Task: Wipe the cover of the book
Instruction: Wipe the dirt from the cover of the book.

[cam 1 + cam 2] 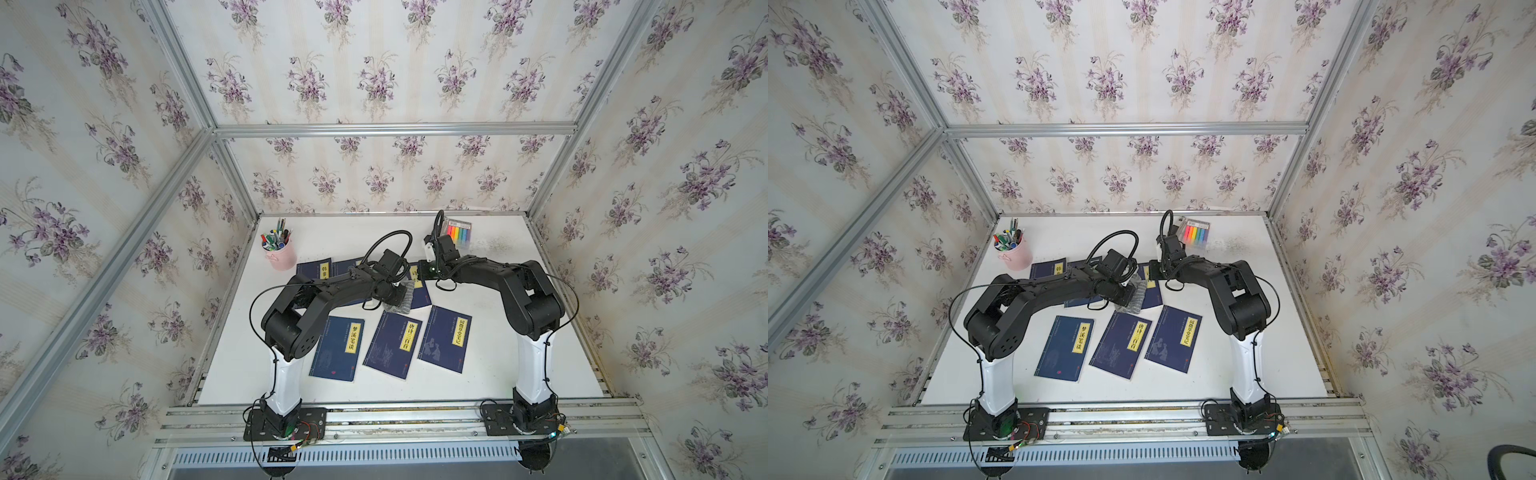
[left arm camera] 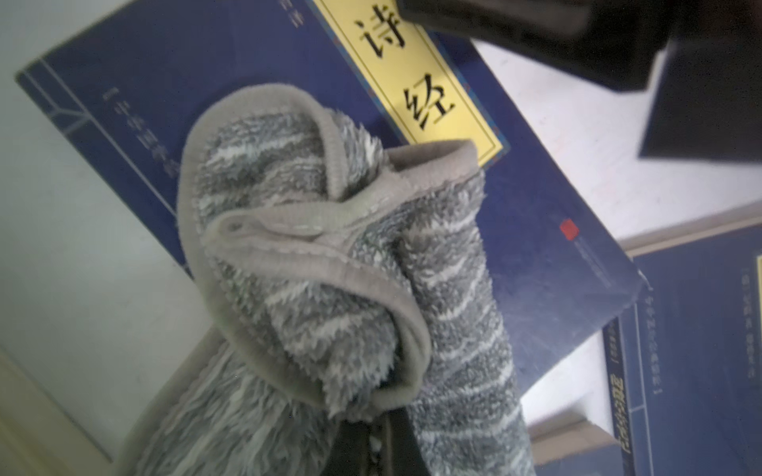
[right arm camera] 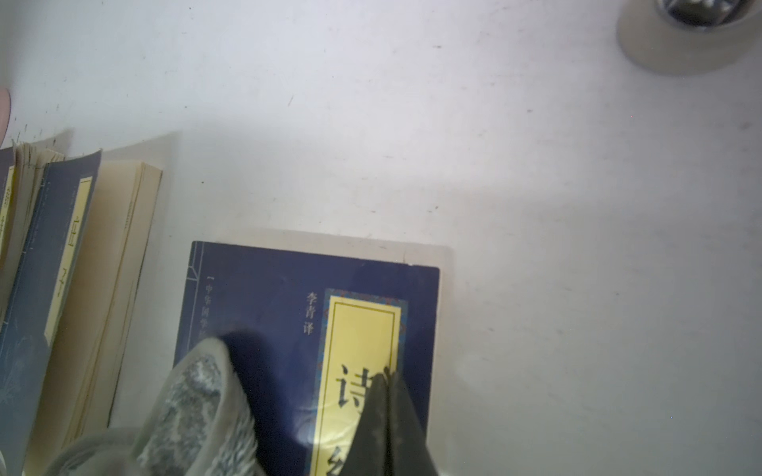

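The book (image 2: 536,230) is dark blue with a yellow title label and lies flat on the white table; it also shows in the right wrist view (image 3: 264,296) and in a top view (image 1: 420,291). A grey striped fluffy cloth (image 2: 313,263) is bunched on its cover, with my left gripper (image 2: 379,437) shut on the cloth. The cloth (image 1: 400,300) covers the book's near left part. My right gripper (image 3: 389,375) is shut with nothing in it, its tips pressing down on the yellow label at the book's far end. In a top view that gripper (image 1: 424,272) sits over the book's far edge.
Three more blue books (image 1: 337,348) (image 1: 392,344) (image 1: 445,337) lie in a row nearer the front, and others (image 1: 316,270) lie under my left arm. A pink pen cup (image 1: 279,251) stands back left, a highlighter pack (image 1: 457,230) back right beside a dusty patch (image 1: 498,245).
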`<action>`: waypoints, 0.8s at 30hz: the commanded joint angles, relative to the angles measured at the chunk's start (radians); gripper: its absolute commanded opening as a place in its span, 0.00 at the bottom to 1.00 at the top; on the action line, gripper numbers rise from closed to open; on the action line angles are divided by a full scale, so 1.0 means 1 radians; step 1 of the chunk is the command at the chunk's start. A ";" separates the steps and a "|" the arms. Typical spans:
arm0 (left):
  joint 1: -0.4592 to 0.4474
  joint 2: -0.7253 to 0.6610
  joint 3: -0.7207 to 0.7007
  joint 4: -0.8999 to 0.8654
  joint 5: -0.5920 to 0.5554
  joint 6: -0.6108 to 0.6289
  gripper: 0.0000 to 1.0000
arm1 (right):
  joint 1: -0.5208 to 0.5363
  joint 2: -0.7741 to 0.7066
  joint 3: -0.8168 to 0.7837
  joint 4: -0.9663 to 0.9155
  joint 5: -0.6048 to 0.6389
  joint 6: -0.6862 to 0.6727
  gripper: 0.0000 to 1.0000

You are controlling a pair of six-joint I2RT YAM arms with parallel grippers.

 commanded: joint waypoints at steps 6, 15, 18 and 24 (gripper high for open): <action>-0.016 -0.004 -0.004 -0.154 0.021 -0.011 0.00 | 0.000 0.016 -0.010 -0.122 0.023 -0.001 0.00; 0.062 0.160 0.220 -0.230 0.021 -0.018 0.00 | 0.001 0.007 -0.024 -0.117 0.017 -0.002 0.00; 0.099 0.208 0.309 -0.253 0.045 -0.017 0.00 | 0.000 0.007 -0.024 -0.115 0.015 0.000 0.00; 0.152 0.330 0.543 -0.358 0.070 0.016 0.00 | 0.001 0.011 -0.023 -0.115 0.009 0.000 0.00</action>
